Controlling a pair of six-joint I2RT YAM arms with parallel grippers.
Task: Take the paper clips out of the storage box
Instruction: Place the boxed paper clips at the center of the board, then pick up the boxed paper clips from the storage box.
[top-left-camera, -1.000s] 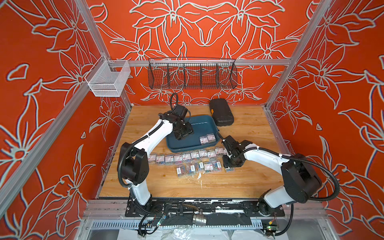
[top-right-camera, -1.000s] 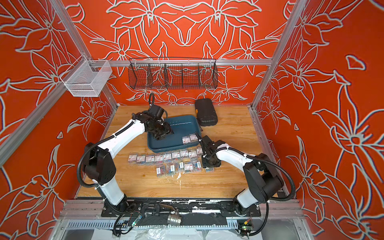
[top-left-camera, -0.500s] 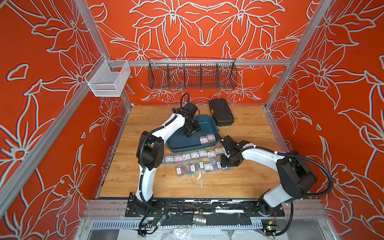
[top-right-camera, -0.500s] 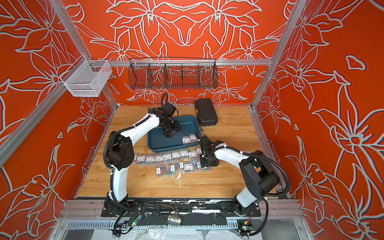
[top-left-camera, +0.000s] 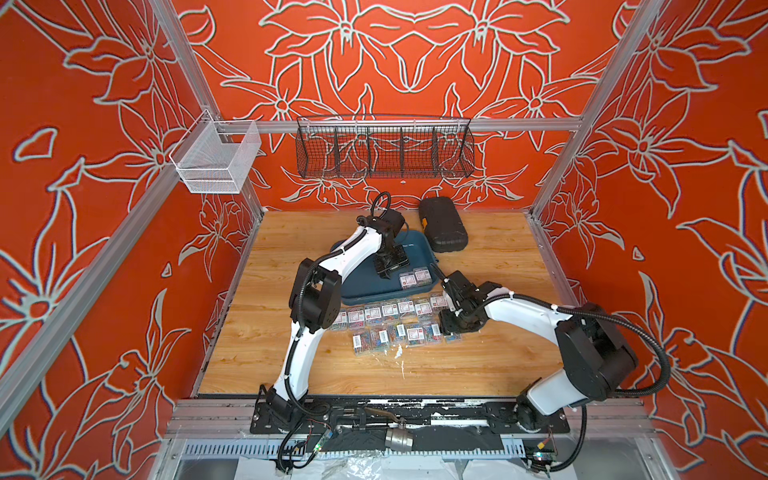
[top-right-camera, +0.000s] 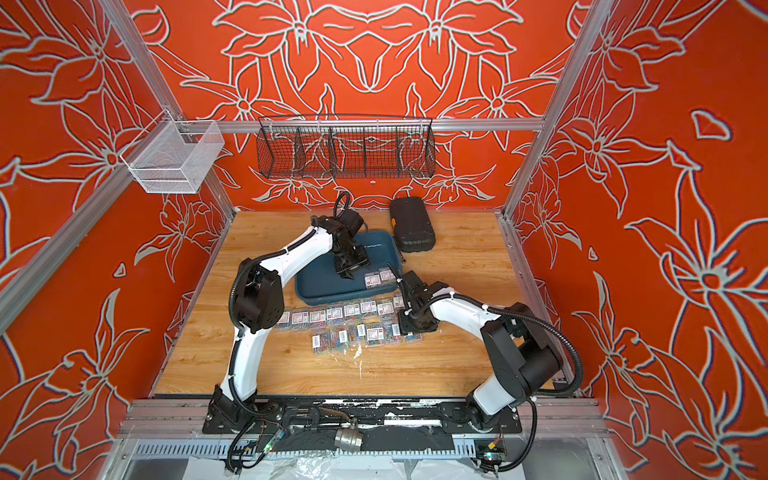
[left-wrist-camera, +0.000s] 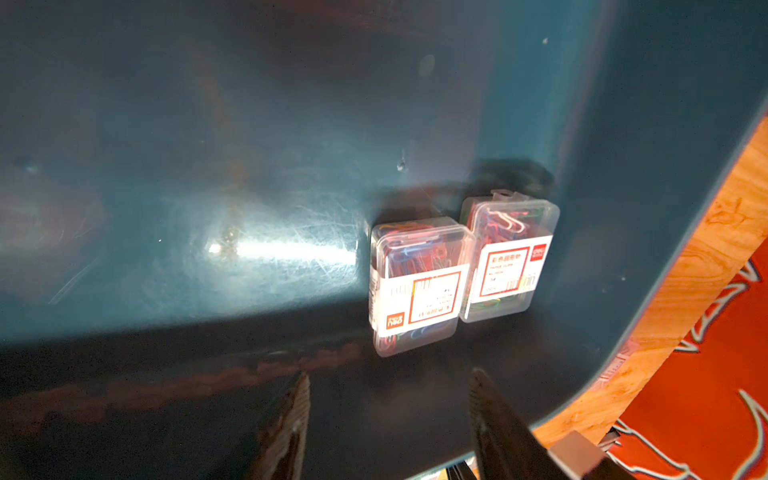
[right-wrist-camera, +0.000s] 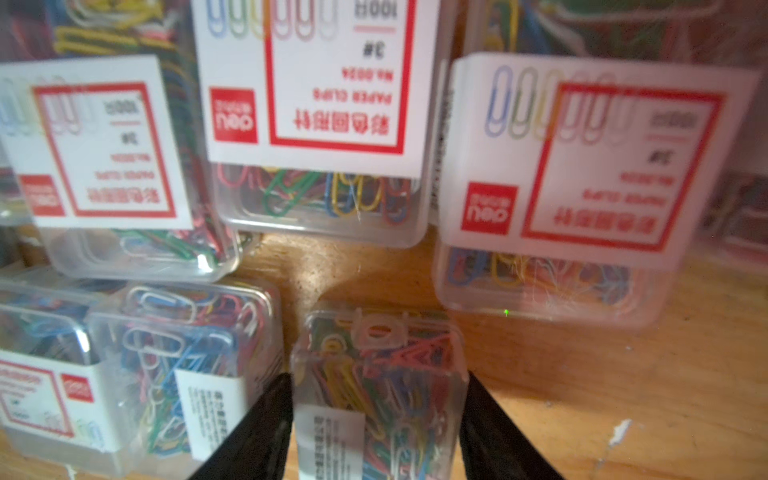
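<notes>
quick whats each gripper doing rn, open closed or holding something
Left gripper: open, empty, over the dark teal-blue plastic tray.
Right gripper: fingers flank a small clear plastic box of coloured paper clips on the wooden table; gripped or not, cannot tell.

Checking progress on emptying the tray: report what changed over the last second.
The left pincer, open, swung across the storage box toward the two paper clip boxes left inside. The right pincer shifted a little to the left by the rows of removed boxes, a box between its jaws; whether it let go is unclear. All other boxes stayed put.
</notes>
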